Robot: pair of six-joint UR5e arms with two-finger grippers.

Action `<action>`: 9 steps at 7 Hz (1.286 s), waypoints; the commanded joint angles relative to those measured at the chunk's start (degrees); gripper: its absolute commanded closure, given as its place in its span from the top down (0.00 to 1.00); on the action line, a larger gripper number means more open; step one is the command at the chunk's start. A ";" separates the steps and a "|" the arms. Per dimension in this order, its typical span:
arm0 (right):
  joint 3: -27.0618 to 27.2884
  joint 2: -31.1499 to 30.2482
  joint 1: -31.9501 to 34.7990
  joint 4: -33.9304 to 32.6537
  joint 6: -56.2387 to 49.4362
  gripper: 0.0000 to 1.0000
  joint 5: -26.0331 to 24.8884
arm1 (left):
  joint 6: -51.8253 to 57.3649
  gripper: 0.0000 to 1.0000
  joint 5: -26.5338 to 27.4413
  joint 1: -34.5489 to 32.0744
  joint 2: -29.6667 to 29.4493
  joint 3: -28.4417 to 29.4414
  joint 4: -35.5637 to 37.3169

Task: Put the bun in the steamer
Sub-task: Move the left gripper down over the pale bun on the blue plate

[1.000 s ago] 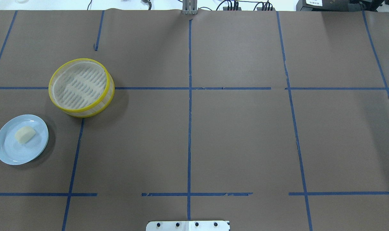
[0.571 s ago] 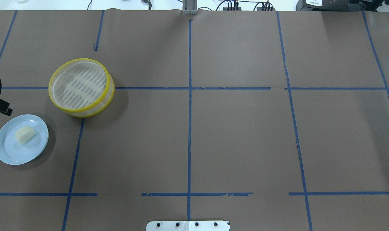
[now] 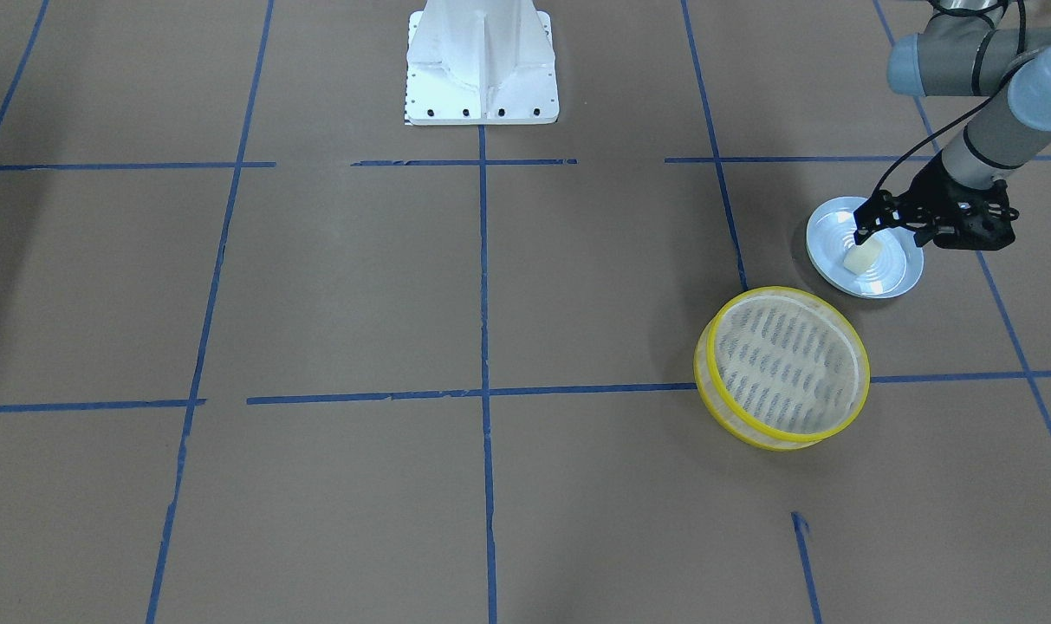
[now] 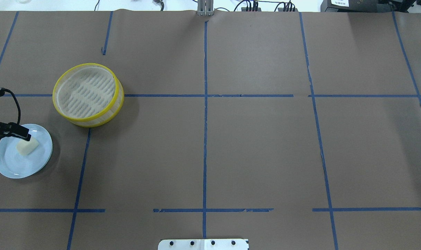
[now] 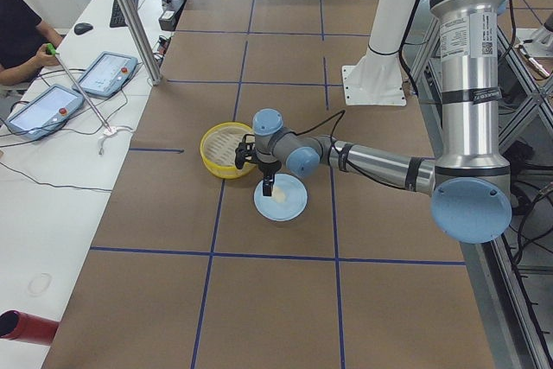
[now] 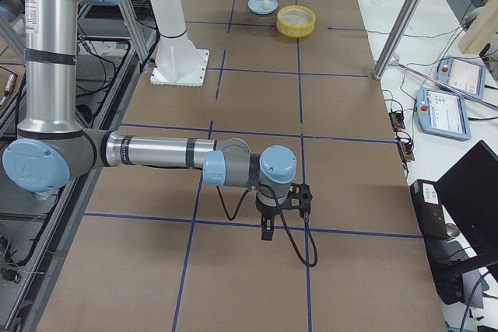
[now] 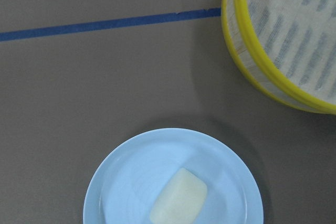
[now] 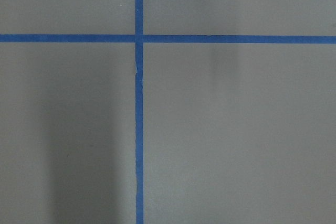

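The bun [image 4: 27, 147] is a small cream-white chunk lying on a pale blue plate [image 4: 9, 163] at the table's left edge. It also shows in the front view [image 3: 861, 256] and the left wrist view [image 7: 179, 196]. The steamer [image 4: 89, 65] has a yellow rim, stands empty and sits just beyond the plate [image 3: 889, 273]. My left gripper [image 4: 25, 136] hangs over the plate by the bun, clear of it, and shows one narrow dark tip, but it is open and empty [image 3: 860, 236]. My right gripper [image 6: 267, 232] shows only in the right side view; it is empty, but I cannot tell whether it is open or closed.
Brown paper with blue tape lines covers the table [image 4: 231, 139]. The white robot base plate [image 3: 482, 61] stands at the near middle edge. Tablets and cables lie on the side bench [image 5: 78, 92], off the work surface.
My left gripper has come in from the left edge and moved toward the plate; it now hangs over the bun. The bun, plate and steamer have not moved.
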 commanded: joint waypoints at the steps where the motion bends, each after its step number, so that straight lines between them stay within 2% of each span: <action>1: 0.00 0.00 -0.06 0.00 0.00 1.00 0.00 | -0.59 1.00 0.19 1.49 0.15 1.19 -0.68; 4: 0.00 0.00 -0.06 0.00 0.00 1.00 0.00 | -0.24 1.00 0.37 2.20 -0.37 4.00 -0.85; 9: 0.00 0.00 -0.06 0.00 0.00 1.00 0.00 | -0.24 1.00 0.28 3.96 -2.30 4.19 -0.77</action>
